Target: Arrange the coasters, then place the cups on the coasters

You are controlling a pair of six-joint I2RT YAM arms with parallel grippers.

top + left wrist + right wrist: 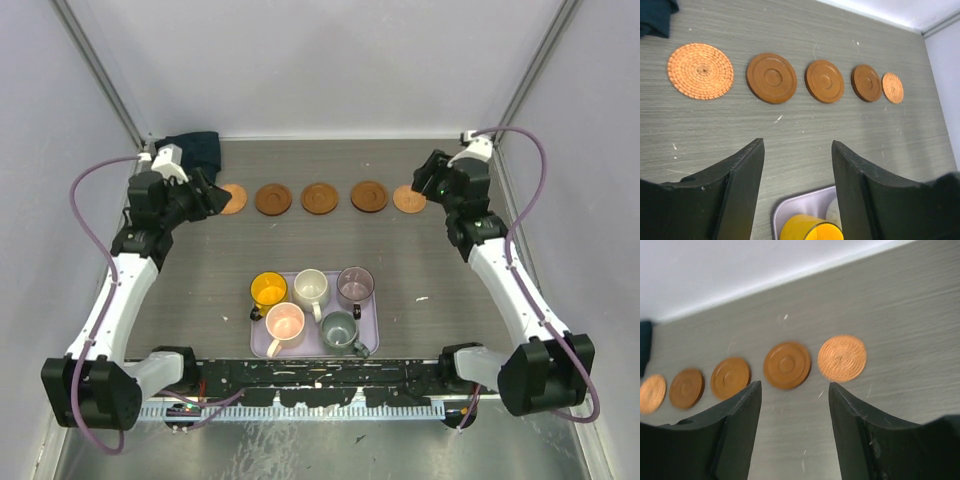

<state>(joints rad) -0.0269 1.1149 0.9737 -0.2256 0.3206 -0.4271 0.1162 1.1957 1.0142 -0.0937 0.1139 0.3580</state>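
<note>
Now the coaster row [320,197] lies between the left tool [207,197] and right tool [425,182], both open and empty (arranging looks done); next, either must reach back for the mugs [312,288] in the lilac tray [372,320].

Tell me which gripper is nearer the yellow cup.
Left. The left gripper hovers beyond the yellow cup, toward the left; the right gripper is far across by the rightmost coaster.

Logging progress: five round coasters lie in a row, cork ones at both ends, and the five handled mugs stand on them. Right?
Wrong on one count: the top external view shows the five handled mugs standing in the lilac rectangular tray, not on the round coasters. The rest holds.
</note>
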